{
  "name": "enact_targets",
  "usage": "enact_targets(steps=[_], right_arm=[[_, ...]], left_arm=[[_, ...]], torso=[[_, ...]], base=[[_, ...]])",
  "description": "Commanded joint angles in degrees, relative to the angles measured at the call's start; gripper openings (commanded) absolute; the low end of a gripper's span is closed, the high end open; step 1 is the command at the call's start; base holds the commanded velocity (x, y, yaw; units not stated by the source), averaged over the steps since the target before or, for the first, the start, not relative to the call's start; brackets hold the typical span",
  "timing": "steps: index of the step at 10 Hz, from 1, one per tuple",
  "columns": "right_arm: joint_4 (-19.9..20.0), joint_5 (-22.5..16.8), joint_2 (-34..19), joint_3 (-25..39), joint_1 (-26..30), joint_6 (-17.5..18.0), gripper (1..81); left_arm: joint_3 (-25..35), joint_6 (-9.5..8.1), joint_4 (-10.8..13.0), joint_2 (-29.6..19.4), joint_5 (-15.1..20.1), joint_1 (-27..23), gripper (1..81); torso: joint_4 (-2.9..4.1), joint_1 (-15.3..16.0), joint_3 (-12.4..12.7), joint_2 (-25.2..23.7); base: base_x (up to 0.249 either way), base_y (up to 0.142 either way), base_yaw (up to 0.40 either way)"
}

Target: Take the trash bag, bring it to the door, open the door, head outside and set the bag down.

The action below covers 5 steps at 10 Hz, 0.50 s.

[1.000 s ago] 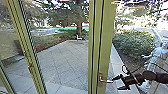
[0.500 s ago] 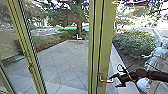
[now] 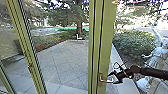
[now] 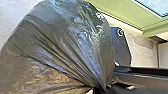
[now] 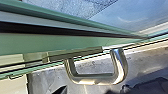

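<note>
In the head view my right gripper [image 3: 112, 78] is at the green door frame [image 3: 107, 37], its fingers apart around the free end of the metal door handle [image 3: 106, 81]. In the right wrist view the curved handle [image 5: 95, 79] lies just beyond the right gripper [image 5: 93, 89], whose dark tips stand apart. The left wrist view has the black trash bag [image 4: 65, 45], full and drawn together into a tight neck, where my left gripper [image 4: 102, 89] is shut on it.
Through the glass a paved yard [image 3: 62, 60] stretches to a tree [image 3: 79, 26]. A bush [image 3: 135, 43] grows at the right, near pale wrapped shapes [image 3: 156, 57]. Another green post [image 3: 26, 47] stands at the left.
My right gripper has moved left and turned in the head view, bringing its fingers around the handle's end. The camera and the door have stayed put.
</note>
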Motion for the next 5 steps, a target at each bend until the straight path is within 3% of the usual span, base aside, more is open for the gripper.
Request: enact_targets(steps=[1,5], right_arm=[[0.0,-2.4,2.2,-2.9,8.8,0.2,81.1],[-0.3,-4.5,8.6,-12.8,8.5,0.2,81.1]], left_arm=[[-0.2,-0.01,-0.5,-0.5,2.7,-2.8,1.0],[-0.2,-0.01,-0.6,-0.4,2.7,-2.8,1.0]], torso=[[0.0,0.0,0.0,0.0],[0.0,0.0,0.0,0.0]], base=[[0.0,0.0,0.0],[0.0,0.0,0.0]])
